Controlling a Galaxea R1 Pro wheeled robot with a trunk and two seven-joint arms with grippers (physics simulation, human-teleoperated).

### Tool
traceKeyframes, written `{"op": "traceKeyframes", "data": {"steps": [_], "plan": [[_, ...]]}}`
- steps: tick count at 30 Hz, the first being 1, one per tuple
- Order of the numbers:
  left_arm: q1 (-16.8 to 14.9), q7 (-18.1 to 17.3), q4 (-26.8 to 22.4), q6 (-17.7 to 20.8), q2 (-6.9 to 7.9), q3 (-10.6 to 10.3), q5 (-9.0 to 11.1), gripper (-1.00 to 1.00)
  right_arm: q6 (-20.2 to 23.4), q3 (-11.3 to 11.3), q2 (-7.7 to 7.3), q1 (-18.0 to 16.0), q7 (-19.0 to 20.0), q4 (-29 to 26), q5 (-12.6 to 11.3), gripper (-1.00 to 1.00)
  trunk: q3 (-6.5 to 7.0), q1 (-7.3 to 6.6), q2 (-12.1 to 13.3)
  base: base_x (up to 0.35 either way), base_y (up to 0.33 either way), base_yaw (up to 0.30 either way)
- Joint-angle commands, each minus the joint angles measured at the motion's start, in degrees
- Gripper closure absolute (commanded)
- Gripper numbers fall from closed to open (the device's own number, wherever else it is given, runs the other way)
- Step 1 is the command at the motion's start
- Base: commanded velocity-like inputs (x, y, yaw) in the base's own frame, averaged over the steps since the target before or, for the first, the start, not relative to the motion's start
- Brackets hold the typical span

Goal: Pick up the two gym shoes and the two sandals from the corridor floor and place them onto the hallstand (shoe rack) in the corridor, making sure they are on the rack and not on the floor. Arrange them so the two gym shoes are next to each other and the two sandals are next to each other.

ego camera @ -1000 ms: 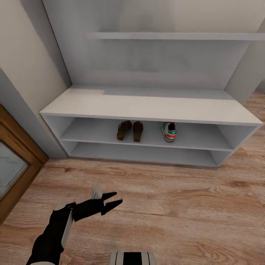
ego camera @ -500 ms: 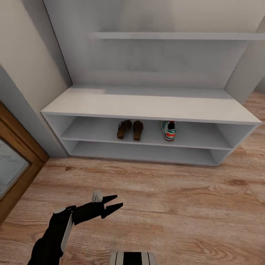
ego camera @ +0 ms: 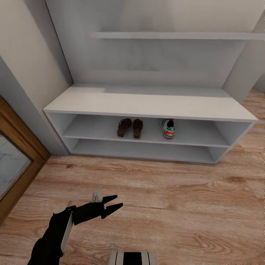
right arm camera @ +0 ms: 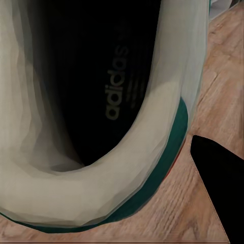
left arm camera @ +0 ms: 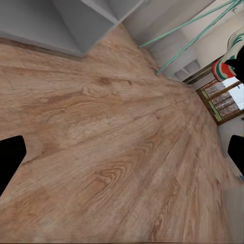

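The light grey hallstand point(ego camera: 147, 105) stands against the wall ahead. On its upper open shelf lie two brown sandals point(ego camera: 124, 127) point(ego camera: 137, 128) side by side, and a little to their right a white gym shoe point(ego camera: 168, 128) with green and red accents. My left gripper point(ego camera: 118, 201) hovers open over the wood floor point(ego camera: 176, 198), its fingers point(left arm camera: 10, 157) wide apart with nothing between them. The second gym shoe point(right arm camera: 91, 117) sits right against the right wrist camera, its opening facing the lens, one black finger point(right arm camera: 218, 188) outside its heel collar. That shoe point(left arm camera: 227, 56) hangs above the floor in the left wrist view.
A wooden door frame with a glass pane point(ego camera: 18, 147) stands at the left. A grey wall shelf point(ego camera: 173, 35) runs above the hallstand. Mint-green rods point(left arm camera: 193, 30) and a window point(left arm camera: 221, 99) lie further down the corridor. My base point(ego camera: 132, 257) shows at the lower edge.
The whole head view has drifted a little, so the hallstand looks slightly farther off. The left gripper stays open in about the same place.
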Motion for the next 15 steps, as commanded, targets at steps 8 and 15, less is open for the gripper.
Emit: {"op": "traceKeyframes", "data": {"steps": [8, 15], "plan": [[0.0, -0.4, -0.1, 0.6, -0.07, 0.3, -0.3, -1.00, 0.3, 0.0, -0.01, 0.0, -0.2, -0.1, -0.1, 1.00, -0.04, -0.04, 0.0, -0.291, 0.000, 0.000], [0.0, -0.4, -0.1, 0.6, -0.07, 0.3, -0.3, -1.00, 0.3, 0.0, -0.01, 0.0, -0.2, -0.1, -0.1, 1.00, -0.04, -0.04, 0.0, -0.046, 0.000, 0.000]]}}
